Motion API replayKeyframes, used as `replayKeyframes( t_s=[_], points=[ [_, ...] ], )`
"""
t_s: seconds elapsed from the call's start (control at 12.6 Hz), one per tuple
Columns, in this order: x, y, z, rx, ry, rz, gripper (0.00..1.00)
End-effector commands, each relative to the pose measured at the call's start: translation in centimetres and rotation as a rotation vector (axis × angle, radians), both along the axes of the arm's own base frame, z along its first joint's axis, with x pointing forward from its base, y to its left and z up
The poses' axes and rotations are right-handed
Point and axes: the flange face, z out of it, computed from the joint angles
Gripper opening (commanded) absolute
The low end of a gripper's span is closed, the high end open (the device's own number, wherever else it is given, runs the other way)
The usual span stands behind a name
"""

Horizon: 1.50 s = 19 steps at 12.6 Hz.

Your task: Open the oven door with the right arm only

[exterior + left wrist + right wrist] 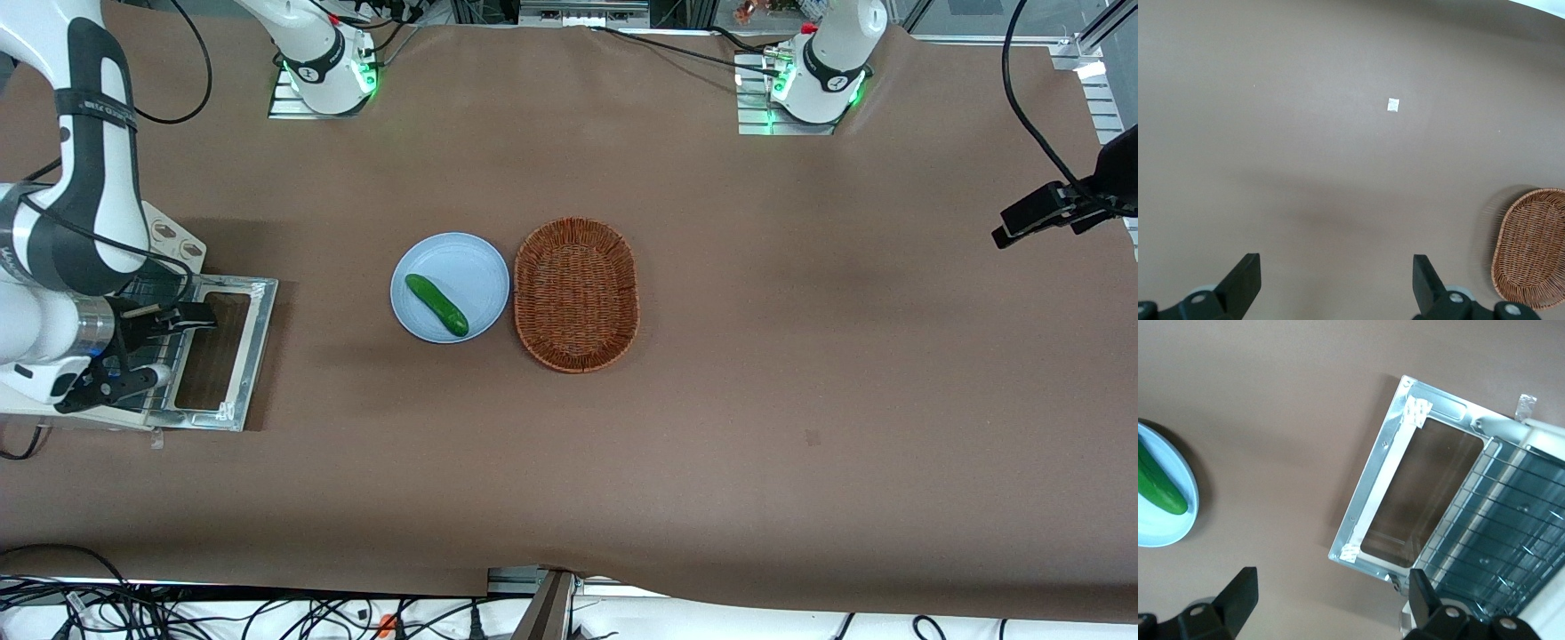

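The off-white oven (175, 242) stands at the working arm's end of the table, largely covered by the right arm (84, 169). The oven door (255, 342) lies folded down flat on the table in front of the oven, silver frame around dark glass. It also shows in the right wrist view (1368, 503), with the wire rack (1501, 537) inside the oven. The bar handle is hidden. My right gripper (164, 347) hovers above the rack and the door's hinge edge. In the wrist view the gripper (1331, 587) is open and empty.
A light blue plate (462, 258) with a green cucumber (436, 304) lies mid-table, beside a brown wicker basket (576, 293). The plate's rim (1191, 513) and the cucumber (1158, 487) show in the right wrist view. Brown cloth covers the table.
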Motion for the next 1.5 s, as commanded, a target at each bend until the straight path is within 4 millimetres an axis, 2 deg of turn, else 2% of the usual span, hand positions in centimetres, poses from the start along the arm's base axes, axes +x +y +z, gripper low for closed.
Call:
replayKeyframes(
  t_s=[0.0, 0.24, 0.55, 0.95, 1.19, 1.42],
  points=[
    [-1.9, -0.1, 5.3, 0.01, -0.028, -0.004, 1.0],
    [-3.8, -0.2, 9.7, 0.012, -0.049, -0.037, 1.0],
    [-6.8, 0.0, 14.4, -0.018, -0.083, -0.194, 1.0],
    [-9.2, -0.9, 17.3, -0.011, -0.125, -0.284, 1.0],
    [-9.5, -0.9, 18.4, -0.046, -0.153, -0.316, 1.0],
    [-8.9, -1.0, 18.9, -0.046, -0.198, -0.301, 1.0]
  ],
)
